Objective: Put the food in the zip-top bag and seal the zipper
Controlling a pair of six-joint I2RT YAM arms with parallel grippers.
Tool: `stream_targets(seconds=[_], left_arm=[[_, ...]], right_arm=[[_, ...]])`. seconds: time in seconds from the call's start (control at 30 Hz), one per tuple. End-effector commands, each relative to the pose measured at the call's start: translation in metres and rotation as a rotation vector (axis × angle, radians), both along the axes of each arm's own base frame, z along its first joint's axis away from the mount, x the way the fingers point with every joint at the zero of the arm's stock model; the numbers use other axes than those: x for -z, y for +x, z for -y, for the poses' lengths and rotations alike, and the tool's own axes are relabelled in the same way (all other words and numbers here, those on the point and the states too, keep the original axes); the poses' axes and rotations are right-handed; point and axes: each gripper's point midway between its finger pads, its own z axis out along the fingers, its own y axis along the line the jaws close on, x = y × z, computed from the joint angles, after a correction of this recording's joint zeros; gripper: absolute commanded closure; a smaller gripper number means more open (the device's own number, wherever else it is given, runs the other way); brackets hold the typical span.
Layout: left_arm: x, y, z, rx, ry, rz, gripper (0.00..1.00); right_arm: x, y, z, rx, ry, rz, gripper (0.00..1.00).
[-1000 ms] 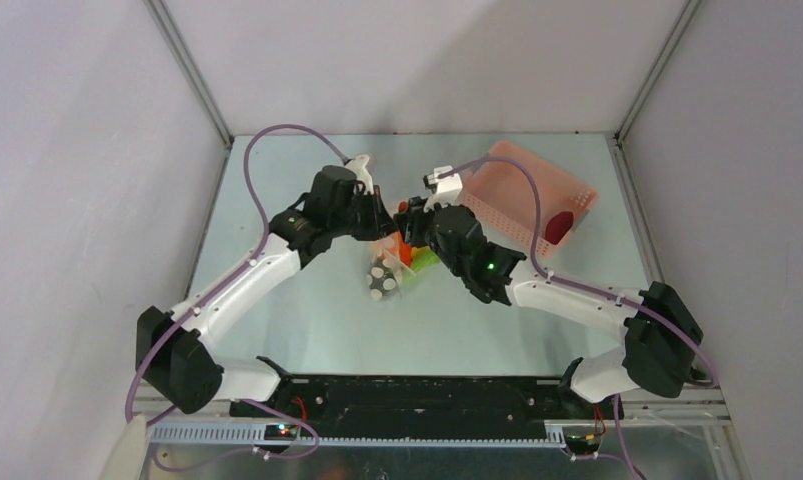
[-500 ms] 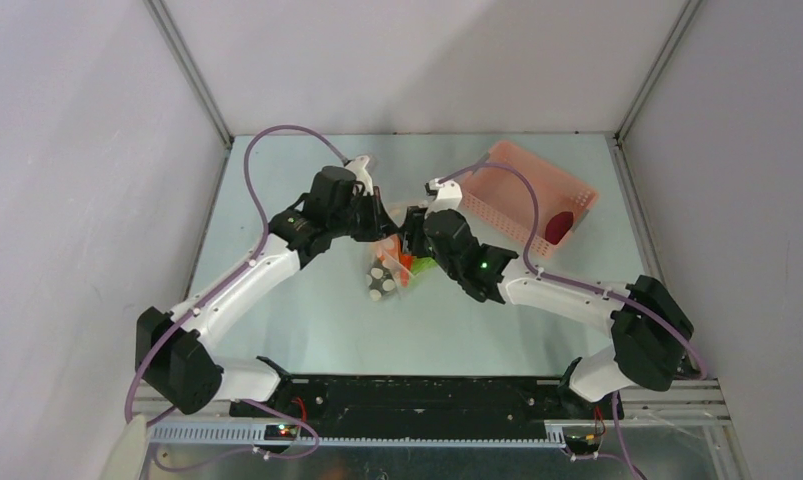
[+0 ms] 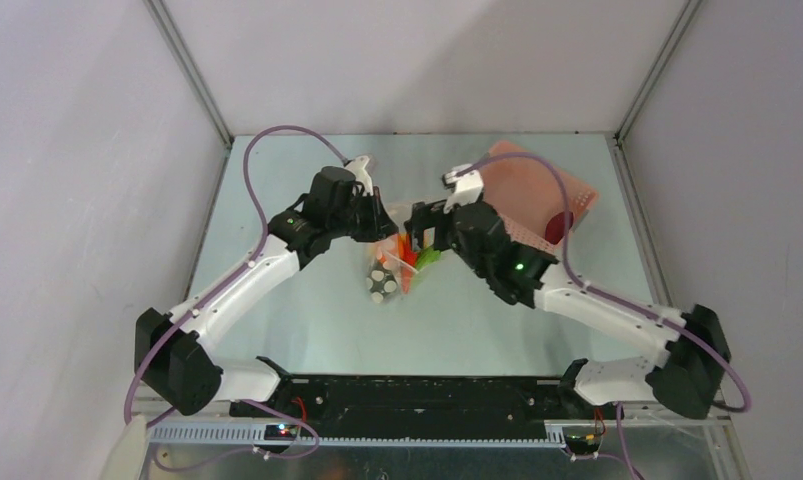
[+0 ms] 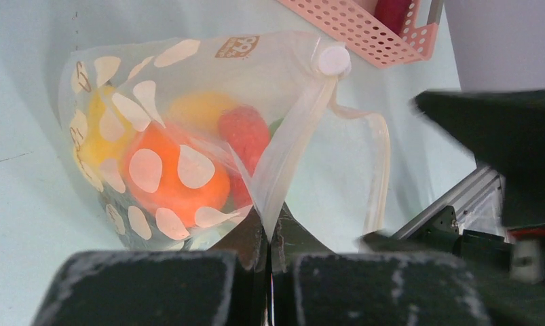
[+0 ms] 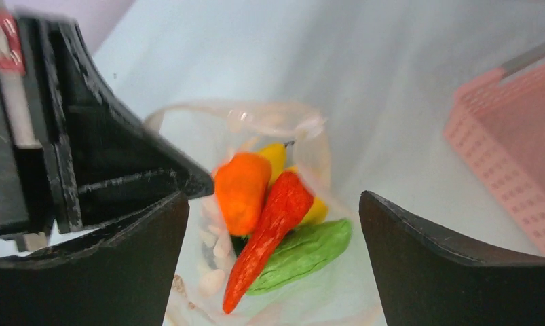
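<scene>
Clear dotted zip-top bag (image 4: pixel 154 136) on the table (image 3: pixel 307 320) holds most of the food (image 5: pixel 269 224), my left gripper (image 4: pixel 269 238) clamped on its unsealed zipper (image 4: pixel 283 163), right gripper (image 5: pixel 273 204) spread empty above; I judge one dark red piece (image 3: pixel 555 225) in the basket (image 3: pixel 522 190) remains.

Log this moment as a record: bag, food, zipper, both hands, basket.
bag: clear, white-dotted, mouth edge lifted
food: orange, yellow, red and green pieces inside the bag
zipper: unsealed, mouth gaping
left hand: shut on the bag at the zipper strip
right hand: open, above the bag mouth, holding nothing
basket: pink, holding one dark red piece
</scene>
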Motion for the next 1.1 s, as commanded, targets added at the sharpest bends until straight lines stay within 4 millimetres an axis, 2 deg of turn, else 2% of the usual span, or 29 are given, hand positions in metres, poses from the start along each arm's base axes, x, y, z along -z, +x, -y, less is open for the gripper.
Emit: stream_targets(seconds=[0.0, 0.03, 0.07, 0.1, 0.13, 0.17, 0.2, 0.23, 0.27, 0.3, 0.33, 0.37, 0.4, 0.43, 0.47, 0.5, 0.57, 0.7, 0.73, 0.77, 0.8, 0.83, 0.87, 0.9, 1.07], left_arm=[[-0.023, 0.002, 0.009, 0.033, -0.062, 0.07, 1.0], [-0.022, 0.002, 0.01, 0.034, -0.063, 0.068, 1.0], [-0.021, 0.003, 0.01, 0.035, -0.063, 0.066, 1.0], [-0.02, 0.003, 0.011, 0.037, -0.061, 0.067, 1.0], [-0.019, 0.003, 0.011, 0.038, -0.06, 0.064, 1.0], [-0.019, 0.003, 0.011, 0.041, -0.06, 0.064, 1.0], [-0.019, 0.003, 0.013, 0.048, -0.063, 0.061, 1.0], [-0.019, 0.003, 0.014, 0.053, -0.064, 0.06, 1.0], [-0.018, 0.003, 0.015, 0.057, -0.064, 0.058, 1.0], [-0.018, 0.003, 0.015, 0.059, -0.062, 0.055, 1.0], [-0.017, 0.004, 0.015, 0.058, -0.061, 0.054, 1.0], [-0.016, 0.005, 0.015, 0.059, -0.059, 0.055, 1.0], [-0.015, 0.004, 0.016, 0.062, -0.058, 0.055, 1.0], [-0.015, 0.005, 0.016, 0.059, -0.056, 0.056, 1.0], [-0.014, 0.006, 0.016, 0.059, -0.057, 0.056, 1.0], [-0.014, 0.007, 0.017, 0.059, -0.057, 0.056, 1.0], [-0.015, 0.007, 0.017, 0.062, -0.058, 0.057, 1.0], [-0.015, 0.007, 0.018, 0.071, -0.056, 0.061, 1.0], [-0.014, 0.008, 0.018, 0.071, -0.054, 0.061, 1.0], [-0.013, 0.007, 0.019, 0.076, -0.055, 0.059, 1.0], [-0.013, 0.007, 0.02, 0.082, -0.061, 0.062, 1.0], [-0.012, 0.007, 0.021, 0.088, -0.063, 0.062, 1.0], [-0.013, 0.007, 0.022, 0.093, -0.068, 0.062, 1.0], [-0.011, 0.007, 0.023, 0.097, -0.069, 0.06, 1.0], [-0.008, 0.009, 0.03, 0.117, -0.082, 0.05, 1.0]], right_arm=[[-0.045, 0.021, 0.058, 0.108, 0.002, 0.056, 0.01], [-0.046, 0.025, 0.069, 0.134, 0.016, 0.04, 0.01], [-0.038, 0.034, 0.091, 0.192, -0.006, 0.012, 0.01], [-0.038, 0.04, 0.102, 0.234, -0.01, 0.002, 0.01], [-0.026, 0.05, 0.127, 0.309, -0.052, -0.035, 0.01], [-0.028, 0.056, 0.137, 0.345, -0.059, -0.045, 0.01], [-0.012, 0.065, 0.159, 0.409, -0.108, -0.097, 0.0], [-0.009, 0.069, 0.17, 0.434, -0.14, -0.12, 0.01], [0.004, 0.08, 0.189, 0.491, -0.176, -0.154, 0.01], [0.005, 0.084, 0.198, 0.509, -0.202, -0.169, 0.0], [0.018, 0.094, 0.215, 0.539, -0.246, -0.202, 0.0], [0.02, 0.099, 0.222, 0.545, -0.264, -0.219, 0.01], [0.035, 0.107, 0.235, 0.545, -0.301, -0.27, 0.01], [0.034, 0.112, 0.241, 0.537, -0.316, -0.288, 0.01], [0.05, 0.119, 0.253, 0.525, -0.354, -0.337, 0.01], [0.048, 0.125, 0.258, 0.516, -0.373, -0.347, 0.01], [0.064, 0.139, 0.278, 0.462, -0.448, -0.384, 0.01], [0.1, 0.157, 0.3, 0.253, -0.632, -0.421, 0.0], [0.099, 0.162, 0.3, 0.197, -0.66, -0.406, 0.01], [0.11, 0.162, 0.308, 0.177, -0.679, -0.44, 0.01], [0.109, 0.166, 0.311, 0.141, -0.71, -0.432, 0.0], [0.123, 0.162, 0.316, 0.091, -0.751, -0.474, 0.0], [0.125, 0.16, 0.318, 0.064, -0.774, -0.496, 0.0], [0.136, 0.159, 0.321, 0.018, -0.818, -0.519, 0.0], [0.153, 0.156, 0.334, -0.008, -0.913, -0.6, 0.0]])
